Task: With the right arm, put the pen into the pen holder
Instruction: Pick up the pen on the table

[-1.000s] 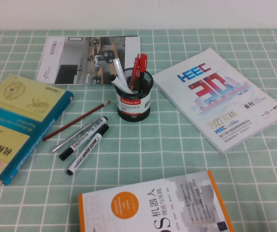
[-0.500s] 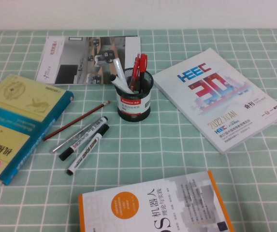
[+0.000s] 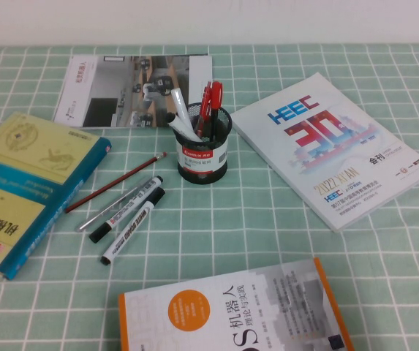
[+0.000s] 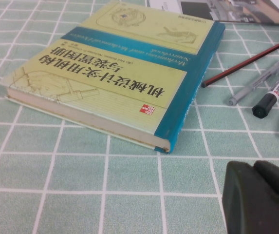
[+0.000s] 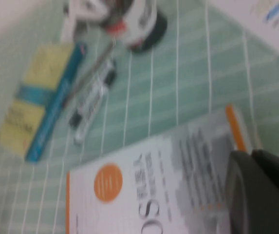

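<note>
Task barely begun: the pen lies untouched on the table.

The pen (image 3: 128, 235) lies left of the pen holder (image 3: 202, 150), apart. The right gripper (image 5: 263, 192), closed and empty, hovers over the orange-edged book (image 3: 231, 314); the left gripper (image 4: 261, 197) sits parked beside the yellow-teal book (image 4: 115, 68), grip unreadable.

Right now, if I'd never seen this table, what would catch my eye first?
Probably the black mesh pen holder mid-table, bristling with red pens, flanked by books. Left of it the pen lies among other pens. The shut right gripper hangs over an orange-edged book; the left gripper hovers beside a yellow-green book.
</note>
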Robot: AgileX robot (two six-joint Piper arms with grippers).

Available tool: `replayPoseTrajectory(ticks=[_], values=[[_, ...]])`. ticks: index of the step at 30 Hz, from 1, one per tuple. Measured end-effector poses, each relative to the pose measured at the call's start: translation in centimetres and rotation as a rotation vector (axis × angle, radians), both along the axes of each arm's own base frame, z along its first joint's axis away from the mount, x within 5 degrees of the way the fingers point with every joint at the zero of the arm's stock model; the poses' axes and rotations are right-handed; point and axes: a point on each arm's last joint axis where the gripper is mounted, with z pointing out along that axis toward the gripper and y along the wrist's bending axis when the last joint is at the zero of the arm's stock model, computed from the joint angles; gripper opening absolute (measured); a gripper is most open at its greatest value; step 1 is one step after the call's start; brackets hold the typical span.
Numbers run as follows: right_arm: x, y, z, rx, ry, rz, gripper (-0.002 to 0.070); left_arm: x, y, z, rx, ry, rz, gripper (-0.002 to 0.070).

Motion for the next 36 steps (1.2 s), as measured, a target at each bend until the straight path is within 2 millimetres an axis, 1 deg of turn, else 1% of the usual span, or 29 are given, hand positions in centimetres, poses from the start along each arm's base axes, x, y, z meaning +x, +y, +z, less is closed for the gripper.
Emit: replayPoseTrajectory(ticks=[2, 5, 9, 11, 14, 15, 17, 18, 19, 20, 21, 22, 24, 29, 31, 36], values=[[1.7, 0.6, 1.0, -0.027, 0.105, 0.075, -0.0020, 0.0, 0.0, 0.0, 0.000, 0.000, 0.000, -0.0003], [5.2, 1.3, 1.9, -0.064, 0.239, 0.161, -0.0020, 0.0, 0.0, 0.0, 0.000, 0.000, 0.000, -0.0003], [9.9, 2.1, 2.6, -0.115, 0.320, 0.218, -0.0020, 0.0, 0.0, 0.0, 0.000, 0.000, 0.000, -0.0003], [11.8, 3.1, 2.5, -0.143, 0.348, 0.246, -0.0020, 0.0, 0.0, 0.0, 0.000, 0.000, 0.000, -0.0003], [14.3, 5.6, 2.0, -0.205, 0.398, 0.303, -0.0020, 0.0, 0.0, 0.0, 0.000, 0.000, 0.000, -0.0003], [15.0, 6.7, 1.8, -0.228, 0.412, 0.326, -0.0020, 0.0, 0.0, 0.0, 0.000, 0.000, 0.000, -0.0003], [15.9, 8.9, 1.7, -0.264, 0.418, 0.368, -0.0020, 0.0, 0.0, 0.0, 0.000, 0.000, 0.000, -0.0003], [16.4, 10.0, 1.3, -0.279, 0.435, 0.382, -0.0020, 0.0, 0.0, 0.0, 0.000, 0.000, 0.000, -0.0003], [17.0, 11.8, 1.3, -0.301, 0.430, 0.414, -0.0020, 0.0, 0.0, 0.0, 0.000, 0.000, 0.000, -0.0003], [17.3, 12.9, 1.2, -0.311, 0.432, 0.428, -0.0020, 0.0, 0.0, 0.0, 0.000, 0.000, 0.000, -0.0003], [17.7, 14.4, 1.0, -0.323, 0.432, 0.446, -0.0020, 0.0, 0.0, 0.0, 0.000, 0.000, 0.000, -0.0003], [18.0, 15.3, 0.7, -0.328, 0.441, 0.451, -0.0020, 0.0, 0.0, 0.0, 0.000, 0.000, 0.000, -0.0003], [18.7, 17.8, 0.4, -0.346, 0.439, 0.475, -0.0020, 0.0, 0.0, 0.0, 0.000, 0.000, 0.000, -0.0003], [19.9, 22.1, -0.1, -0.380, 0.418, 0.502, -0.0020, 0.0, 0.0, 0.0, 0.000, 0.000, 0.000, -0.0003], [20.5, 24.9, -0.8, -0.397, 0.419, 0.512, -0.0020, 0.0, 0.0, 0.0, 0.000, 0.000, 0.000, -0.0003], [21.8, 28.3, -1.9, -0.439, 0.431, 0.500, -0.0020, 0.0, 0.0, 0.0, 0.000, 0.000, 0.000, -0.0003]])
